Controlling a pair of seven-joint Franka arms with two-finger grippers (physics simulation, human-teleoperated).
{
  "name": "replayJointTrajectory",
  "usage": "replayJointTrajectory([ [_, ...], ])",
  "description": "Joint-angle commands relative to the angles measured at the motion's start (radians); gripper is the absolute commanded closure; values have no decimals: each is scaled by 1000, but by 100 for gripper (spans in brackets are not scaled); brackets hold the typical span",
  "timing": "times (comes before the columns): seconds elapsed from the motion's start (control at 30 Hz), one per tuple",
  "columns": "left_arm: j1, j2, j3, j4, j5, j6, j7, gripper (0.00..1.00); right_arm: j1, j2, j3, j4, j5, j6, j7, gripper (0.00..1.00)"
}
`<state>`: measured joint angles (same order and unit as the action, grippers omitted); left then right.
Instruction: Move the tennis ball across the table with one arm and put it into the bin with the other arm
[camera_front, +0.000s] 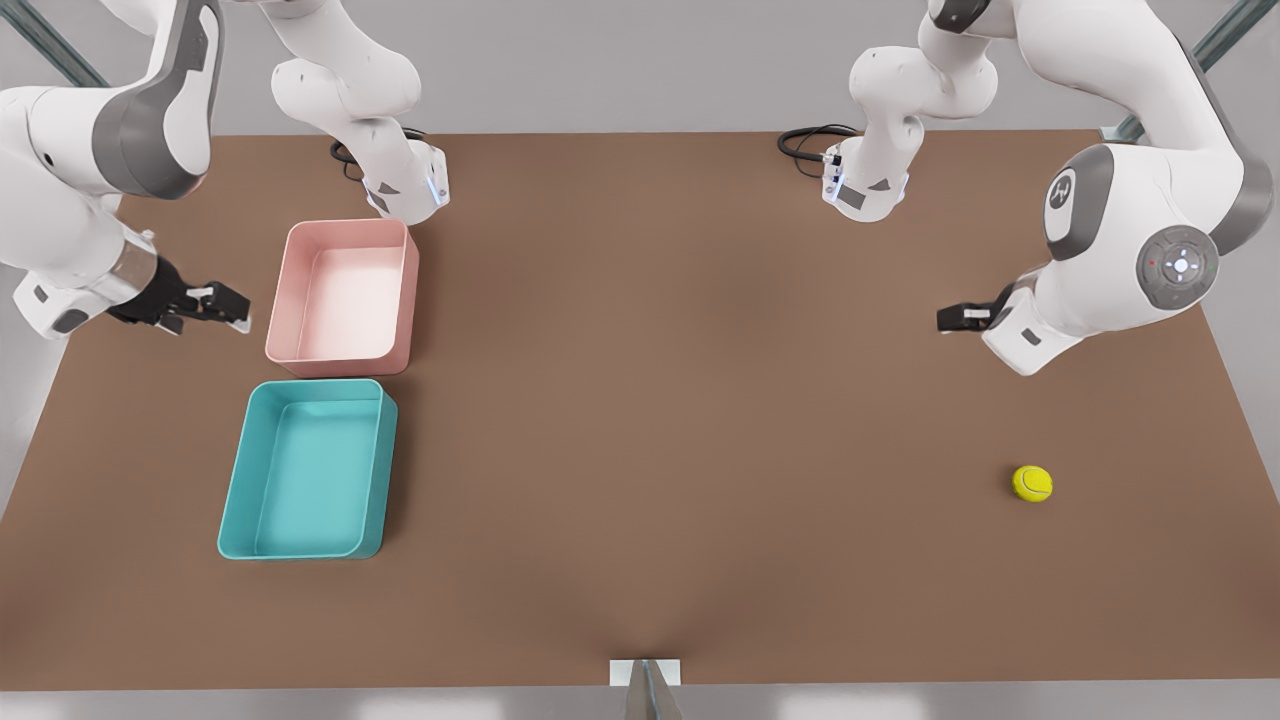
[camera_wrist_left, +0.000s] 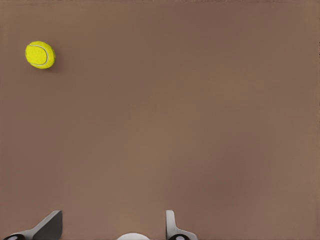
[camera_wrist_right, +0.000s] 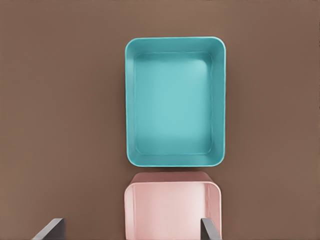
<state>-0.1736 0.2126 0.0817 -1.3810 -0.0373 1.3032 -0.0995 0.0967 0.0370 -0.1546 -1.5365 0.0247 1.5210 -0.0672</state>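
Note:
The tennis ball (camera_front: 1032, 483) (camera_wrist_left: 40, 54) lies on the brown table (camera_front: 680, 420) near the front view's right edge, touched by nothing. My left gripper (camera_front: 952, 318) (camera_wrist_left: 111, 231) hovers above the table on that side, behind the ball and apart from it, open and empty. The teal bin (camera_front: 305, 470) (camera_wrist_right: 175, 102) sits empty at the front view's left. My right gripper (camera_front: 232, 308) (camera_wrist_right: 131, 231) hangs open beside the pink tray, behind the bin, with nothing between its fingers (camera_wrist_right: 51, 229).
A pink tray (camera_front: 345, 300) (camera_wrist_right: 172, 207) stands just behind the teal bin, almost touching it. Both arm bases (camera_front: 405, 180) stand at the table's far edge with cables (camera_front: 810, 140). A wide stretch of bare table separates the ball from the bins.

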Motion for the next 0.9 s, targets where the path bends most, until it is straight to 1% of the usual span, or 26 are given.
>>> replayJointTrajectory([
  [0.0,0,-1,1,0,-3,36,-14,0,8,0,-2,-1,-2,41,-45,0],
  [0.07,0,7,7,-3,-4,41,4,0,9,1,-2,-4,-2,41,-43,0],
  [0.1,19,33,7,-4,1,53,75,15,8,1,-2,-5,-2,44,-43,0],
  [0.13,86,137,15,42,4,61,213,78,8,4,-2,-10,-2,50,-46,0],
  [0.17,173,267,9,155,4,65,412,79,8,9,-2,-11,-2,50,-46,0],
  [0.2,247,355,3,215,2,116,625,79,8,15,-2,-10,-2,53,-46,0],
  [0.27,364,476,4,220,5,315,1222,79,6,17,-2,-25,-2,70,-46,0],
  [0.3,408,519,4,220,5,399,1493,79,8,17,-2,-27,-2,71,-46,0],
  [0.37,450,574,6,221,4,501,1860,79,6,15,-2,-33,-2,73,-46,0],
  [0.43,497,609,10,221,2,505,2130,79,6,17,-2,-33,-2,74,-46,0],
  [0.47,525,637,9,220,2,554,2391,79,6,17,-2,-34,-2,74,-46,0],
  [0.53,533,668,9,217,4,614,2640,79,6,17,-3,-42,-3,77,-46,0],
  [0.63,529,697,4,211,4,725,2661,79,6,18,-2,-48,-9,82,-48,0],
  [0.7,523,700,0,206,26,768,2549,79,6,18,-2,-48,-9,82,-48,0],
  [0.77,523,696,-40,177,174,809,2404,79,6,21,-2,-50,-8,82,-54,0],
  [0.87,522,694,-54,129,198,809,2201,79,5,23,-2,-53,-8,90,-59,0],
])
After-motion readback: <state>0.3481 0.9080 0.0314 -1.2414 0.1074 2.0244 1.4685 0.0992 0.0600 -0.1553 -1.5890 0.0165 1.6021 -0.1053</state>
